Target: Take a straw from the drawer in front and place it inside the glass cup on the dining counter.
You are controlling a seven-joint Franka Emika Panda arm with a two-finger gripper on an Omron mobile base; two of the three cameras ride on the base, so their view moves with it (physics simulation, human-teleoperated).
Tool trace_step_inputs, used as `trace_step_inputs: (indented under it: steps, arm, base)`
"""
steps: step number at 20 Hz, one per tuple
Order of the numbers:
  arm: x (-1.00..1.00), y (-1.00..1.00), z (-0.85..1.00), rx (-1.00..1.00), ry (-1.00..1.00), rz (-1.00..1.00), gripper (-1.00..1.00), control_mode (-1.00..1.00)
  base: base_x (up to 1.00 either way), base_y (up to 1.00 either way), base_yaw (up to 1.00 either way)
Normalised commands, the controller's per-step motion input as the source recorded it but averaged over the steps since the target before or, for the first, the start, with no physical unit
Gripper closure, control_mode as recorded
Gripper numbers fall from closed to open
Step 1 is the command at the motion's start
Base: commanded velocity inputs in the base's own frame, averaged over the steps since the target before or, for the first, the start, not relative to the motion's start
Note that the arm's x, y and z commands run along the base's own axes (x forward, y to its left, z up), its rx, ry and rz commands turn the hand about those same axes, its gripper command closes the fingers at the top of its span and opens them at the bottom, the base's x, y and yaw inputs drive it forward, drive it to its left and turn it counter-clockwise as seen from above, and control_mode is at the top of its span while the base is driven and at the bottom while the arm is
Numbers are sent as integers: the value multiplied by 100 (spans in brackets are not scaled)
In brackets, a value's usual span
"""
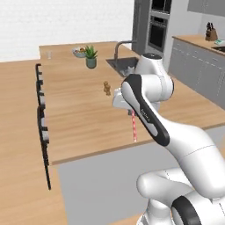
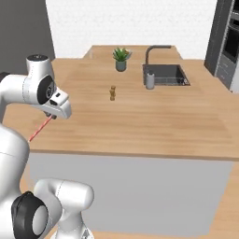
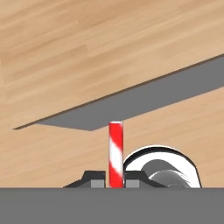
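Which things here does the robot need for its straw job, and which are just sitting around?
Needed:
- straw, pinched in the claw
- glass cup, far corner
- dining counter

Just sitting around:
- potted plant
- fruit bowl
- small brown figurine
- sink and tap
- knife block

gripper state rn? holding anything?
Gripper: closed on the straw, which hangs down from it over the floor in front of the dining counter.

The arm is holding the red-and-white straw hanging over the floor in front of the dining counter.
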Motion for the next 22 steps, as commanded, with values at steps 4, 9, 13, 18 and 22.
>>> trace_step_inputs:
  steps: [4,9,13,18,22]
  arm:
    - [0,0,0,0,0,0,100,100]
    - [0,0,0,0,0,0,100,100]
    - [0,0,0,0,0,0,100,100]
    - [0,0,0,0,0,0,100,100]
    - [0,0,0,0,0,0,100,100]
  base:
    - [-7,100,-15]
    - [-4,100,-18]
    - [0,100,-22]
    - [0,100,-30]
    - [3,100,-38]
